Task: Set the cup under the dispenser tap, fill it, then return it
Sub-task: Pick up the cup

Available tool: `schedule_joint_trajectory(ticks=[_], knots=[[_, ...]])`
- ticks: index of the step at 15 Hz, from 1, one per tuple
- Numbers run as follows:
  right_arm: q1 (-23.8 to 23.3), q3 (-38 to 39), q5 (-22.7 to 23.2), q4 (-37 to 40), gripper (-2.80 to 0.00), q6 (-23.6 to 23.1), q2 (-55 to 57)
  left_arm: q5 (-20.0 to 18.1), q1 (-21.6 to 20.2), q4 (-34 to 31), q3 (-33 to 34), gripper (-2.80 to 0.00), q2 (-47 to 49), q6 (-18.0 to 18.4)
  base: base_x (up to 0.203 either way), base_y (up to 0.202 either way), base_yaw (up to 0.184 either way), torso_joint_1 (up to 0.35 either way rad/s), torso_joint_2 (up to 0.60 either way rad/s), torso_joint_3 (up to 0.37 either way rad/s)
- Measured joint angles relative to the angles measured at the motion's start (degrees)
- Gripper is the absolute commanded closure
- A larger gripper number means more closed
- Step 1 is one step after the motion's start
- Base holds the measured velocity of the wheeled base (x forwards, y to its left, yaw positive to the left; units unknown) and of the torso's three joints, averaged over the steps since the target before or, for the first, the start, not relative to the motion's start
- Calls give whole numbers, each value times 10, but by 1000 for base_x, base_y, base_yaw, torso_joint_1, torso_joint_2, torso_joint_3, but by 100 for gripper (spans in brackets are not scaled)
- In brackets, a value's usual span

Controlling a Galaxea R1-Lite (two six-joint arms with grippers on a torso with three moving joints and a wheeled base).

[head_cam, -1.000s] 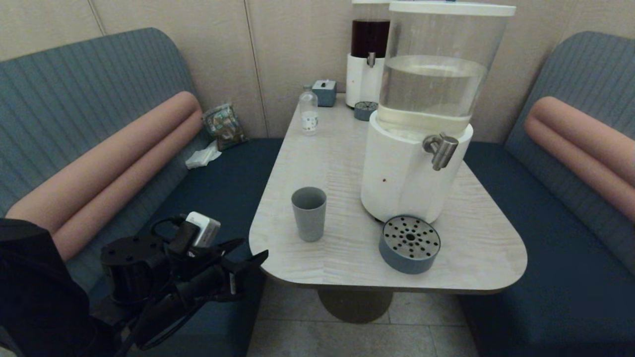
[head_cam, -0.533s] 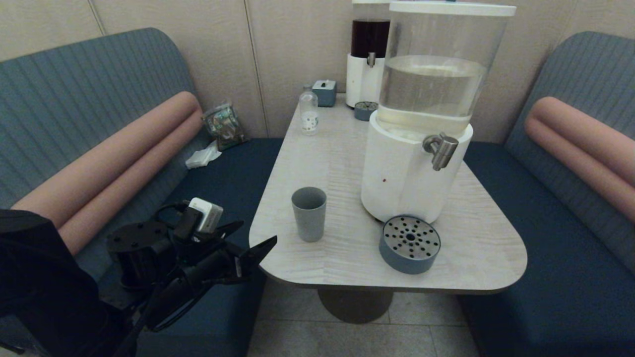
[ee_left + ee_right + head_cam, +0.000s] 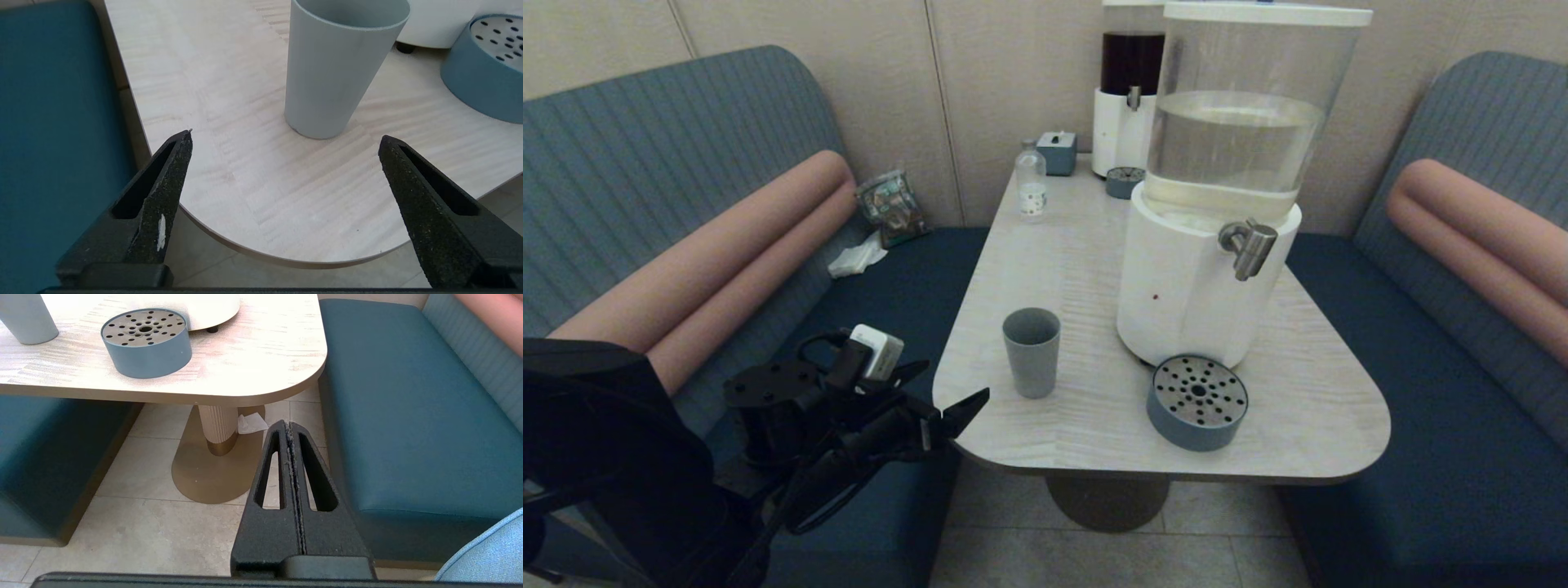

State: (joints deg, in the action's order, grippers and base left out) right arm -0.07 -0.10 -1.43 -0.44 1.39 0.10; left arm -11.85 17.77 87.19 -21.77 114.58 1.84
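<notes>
The grey-blue cup (image 3: 1031,351) (image 3: 339,69) stands upright and empty on the near left part of the table (image 3: 1078,441). The steel dispenser tap (image 3: 1245,245) juts from the big white-based dispenser (image 3: 1192,294), to the right of and behind the cup. My left gripper (image 3: 956,380) (image 3: 284,136) is open at the table's near left corner, its fingers pointing at the cup and a short way from it, with nothing between them. My right gripper (image 3: 288,424) is shut on nothing, at about table height beside the right bench, outside the head view.
A low grey-blue drip tray (image 3: 1197,402) (image 3: 146,347) with a perforated metal top sits in front of the dispenser. At the back stand a dark-liquid dispenser (image 3: 1131,98), a small clear bottle (image 3: 1031,184) and a small box (image 3: 1058,151). Benches flank the table.
My left gripper has moved slightly at the table's near left corner, closer to the cup. The cup has not moved.
</notes>
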Motion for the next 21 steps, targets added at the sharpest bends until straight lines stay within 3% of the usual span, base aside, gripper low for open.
schedule_joint_trajectory(ticks=[11,21], knots=[[0,0,0,0,0,0,0,-16,8,0,-34,-280,57,-2,0,0,0,0,0,0],[0,0,0,0,0,0,0,-23,22,0,-109,-280,106,6,0,0,0,0,0,0]])
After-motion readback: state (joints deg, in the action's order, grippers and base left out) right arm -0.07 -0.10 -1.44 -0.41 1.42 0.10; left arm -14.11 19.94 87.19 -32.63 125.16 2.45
